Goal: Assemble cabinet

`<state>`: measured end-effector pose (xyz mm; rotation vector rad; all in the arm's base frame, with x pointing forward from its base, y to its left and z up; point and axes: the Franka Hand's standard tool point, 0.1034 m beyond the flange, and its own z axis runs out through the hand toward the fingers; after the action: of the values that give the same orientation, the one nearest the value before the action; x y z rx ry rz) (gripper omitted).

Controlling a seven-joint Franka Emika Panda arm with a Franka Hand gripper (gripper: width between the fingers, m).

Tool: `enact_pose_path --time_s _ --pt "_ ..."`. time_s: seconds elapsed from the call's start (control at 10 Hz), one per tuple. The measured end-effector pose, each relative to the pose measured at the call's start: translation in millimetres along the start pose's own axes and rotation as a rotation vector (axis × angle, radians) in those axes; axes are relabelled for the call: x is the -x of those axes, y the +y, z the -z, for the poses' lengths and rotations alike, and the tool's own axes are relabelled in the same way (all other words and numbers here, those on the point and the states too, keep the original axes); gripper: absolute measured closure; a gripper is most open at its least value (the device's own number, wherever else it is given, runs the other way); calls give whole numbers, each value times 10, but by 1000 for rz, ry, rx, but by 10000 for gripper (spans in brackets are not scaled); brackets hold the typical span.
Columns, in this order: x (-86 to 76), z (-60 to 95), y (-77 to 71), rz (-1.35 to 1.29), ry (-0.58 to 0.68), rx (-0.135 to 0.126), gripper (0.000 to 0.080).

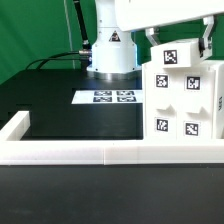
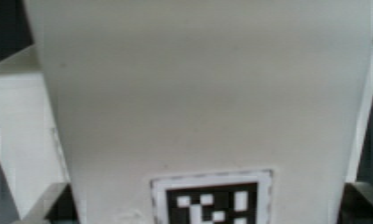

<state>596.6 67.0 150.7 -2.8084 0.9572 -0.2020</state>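
Note:
The white cabinet stands at the exterior view's right, against the low rail, with several black-and-white tags on its faces. My gripper comes down over its top. One finger sits on each side of the tagged upper part, and the jaws are shut on it. In the wrist view, the upper part's white face fills nearly the whole picture, with one tag near the gripper. The dark fingertips touch the part's two edges.
The marker board lies flat on the black table in front of the arm's base. A low white rail borders the table at the front and at the left. Black cables run behind the base.

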Motion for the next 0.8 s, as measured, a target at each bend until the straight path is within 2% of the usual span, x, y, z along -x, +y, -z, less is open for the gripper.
enact_pose_path --time_s 0.3,0.5,0.8 --pt "14 3 11 -196 -6 6 238" --pt "18 1 14 -235 -16 14 238" --pt "23 1 22 -370 -25 13 238"
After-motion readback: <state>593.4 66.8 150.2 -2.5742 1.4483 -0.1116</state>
